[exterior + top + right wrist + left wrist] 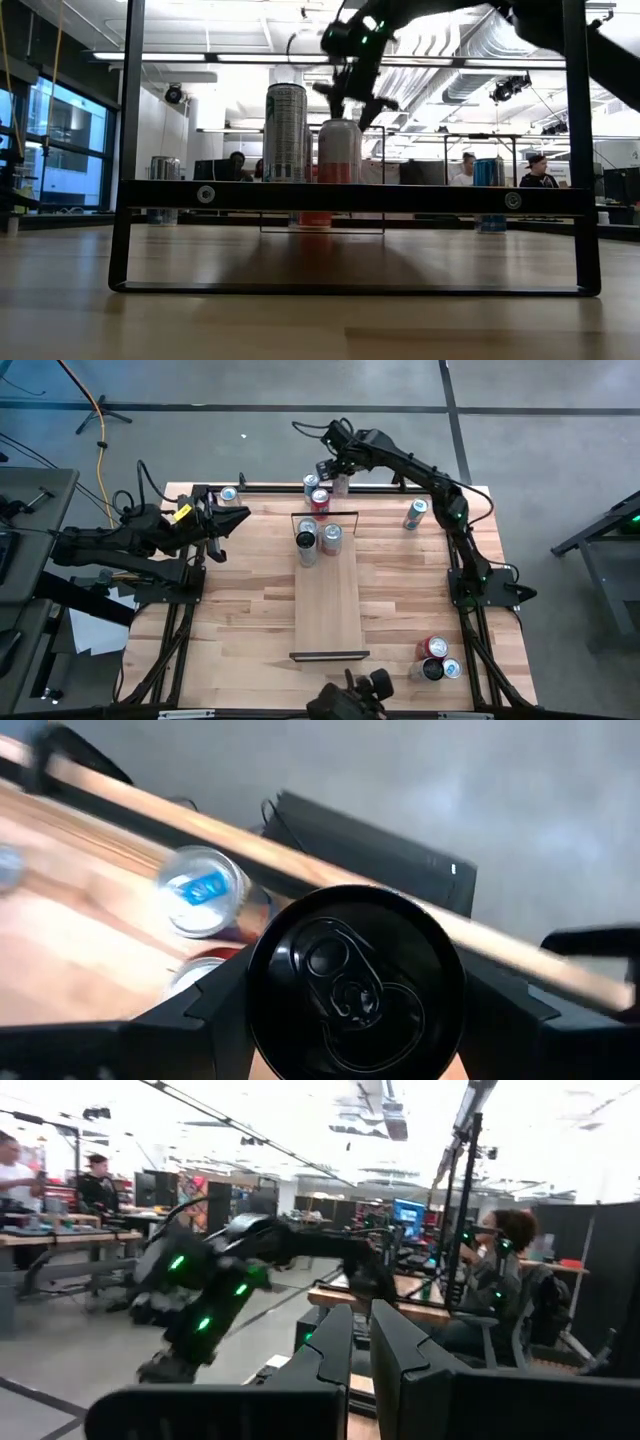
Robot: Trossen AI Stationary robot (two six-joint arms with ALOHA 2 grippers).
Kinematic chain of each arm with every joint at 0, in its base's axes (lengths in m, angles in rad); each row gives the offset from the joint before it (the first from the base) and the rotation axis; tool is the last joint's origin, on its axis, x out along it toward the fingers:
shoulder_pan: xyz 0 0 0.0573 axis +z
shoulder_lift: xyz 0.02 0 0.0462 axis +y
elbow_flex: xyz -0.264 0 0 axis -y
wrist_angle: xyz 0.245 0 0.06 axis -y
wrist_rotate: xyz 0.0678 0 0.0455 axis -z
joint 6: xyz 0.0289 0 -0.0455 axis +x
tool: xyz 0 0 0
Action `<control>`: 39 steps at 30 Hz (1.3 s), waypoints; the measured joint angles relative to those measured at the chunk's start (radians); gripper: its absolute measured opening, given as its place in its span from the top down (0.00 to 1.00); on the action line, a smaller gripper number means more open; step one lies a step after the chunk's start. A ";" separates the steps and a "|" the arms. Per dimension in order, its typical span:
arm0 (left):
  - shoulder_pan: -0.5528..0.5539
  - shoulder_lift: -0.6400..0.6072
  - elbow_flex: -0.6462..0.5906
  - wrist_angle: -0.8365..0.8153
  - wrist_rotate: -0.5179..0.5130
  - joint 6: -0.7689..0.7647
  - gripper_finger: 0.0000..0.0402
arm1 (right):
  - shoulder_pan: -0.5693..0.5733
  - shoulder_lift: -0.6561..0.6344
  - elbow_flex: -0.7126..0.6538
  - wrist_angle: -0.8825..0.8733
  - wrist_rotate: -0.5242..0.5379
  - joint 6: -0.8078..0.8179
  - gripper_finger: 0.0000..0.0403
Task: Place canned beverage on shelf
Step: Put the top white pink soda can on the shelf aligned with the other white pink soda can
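nearest, three cans [435,658] sit at the desk's [240,620] near right corner. three cans [318,540] stand on the shelf's [327,605] far end. beyond, the right gripper [338,470] has its fingers clamped round a black-topped can [356,982], seen best in the right wrist view. swinging it over could topple neighbouring cans [316,492]. far left, the left gripper [222,525] waits, fingers closed and empty.

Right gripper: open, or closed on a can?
Closed on a can: the right gripper has a finger on each side of the black-topped can, seen top-on.
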 joint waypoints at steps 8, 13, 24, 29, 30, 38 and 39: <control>0.000 0.003 0.000 -0.003 -0.060 0.064 0.99 | 0.010 -0.166 0.001 -0.018 0.009 -0.126 0.39; 0.000 0.004 0.000 -0.016 -0.125 0.119 0.90 | 0.036 -0.266 0.002 -0.047 0.010 -0.177 0.39; 0.000 0.008 0.000 -0.024 -0.308 0.169 0.54 | 0.096 -0.386 0.002 -0.123 0.024 -0.176 0.39; 0.000 0.008 0.000 -0.039 -0.309 0.167 0.44 | 0.108 -0.389 0.002 -0.129 0.029 -0.171 0.39; 0.000 0.008 0.000 -0.042 -0.309 0.161 0.43 | 0.111 -0.389 0.002 -0.131 0.028 -0.169 0.39; 0.000 0.008 0.000 -0.089 -0.310 0.154 0.42 | 0.157 -0.416 0.002 -0.221 0.011 -0.203 0.39; 0.000 0.008 0.000 -0.098 -0.311 0.154 0.42 | 0.174 -0.422 0.002 -0.239 -0.001 -0.205 0.39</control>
